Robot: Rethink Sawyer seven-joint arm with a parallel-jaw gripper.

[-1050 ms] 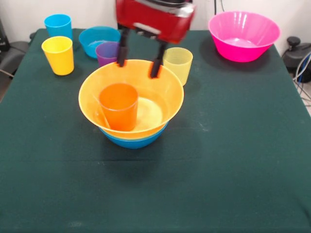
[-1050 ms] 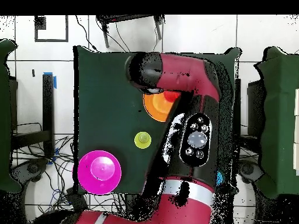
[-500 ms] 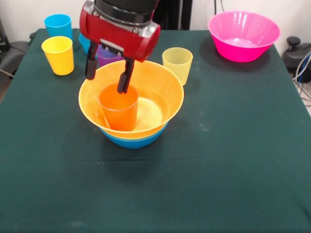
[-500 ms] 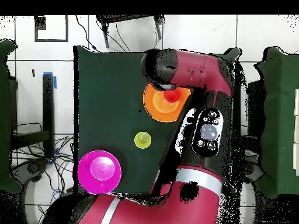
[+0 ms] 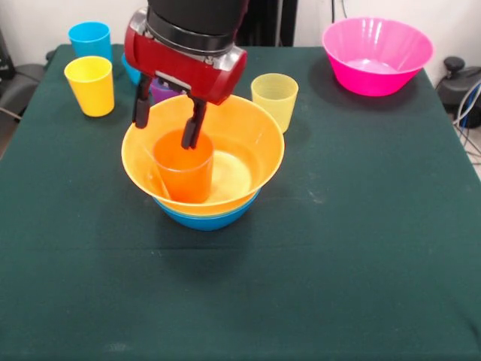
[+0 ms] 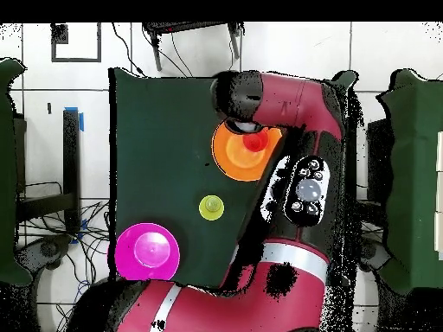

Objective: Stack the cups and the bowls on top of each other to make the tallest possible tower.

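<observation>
Gripper (image 5: 167, 129) at frame centre-left, fingers spread, well above orange cup (image 5: 183, 165) inside orange-yellow bowl (image 5: 248, 143); likely lining up a grasp.

1. Purple cup (image 5: 161, 90): mostly hidden behind the gripper (image 5: 166, 128) housing in the front view.
2. Small blue bowl (image 5: 129, 66): only a sliver showed left of the housing.
3. Arm (image 5: 197, 19): cut off by the top edge.
4. Medium blue bowl (image 5: 204, 219): only its lower wall showed beneath the orange-yellow bowl (image 5: 252, 162).
5. Overhead: the arm covered the table's (image 6: 156, 156) right side.
</observation>
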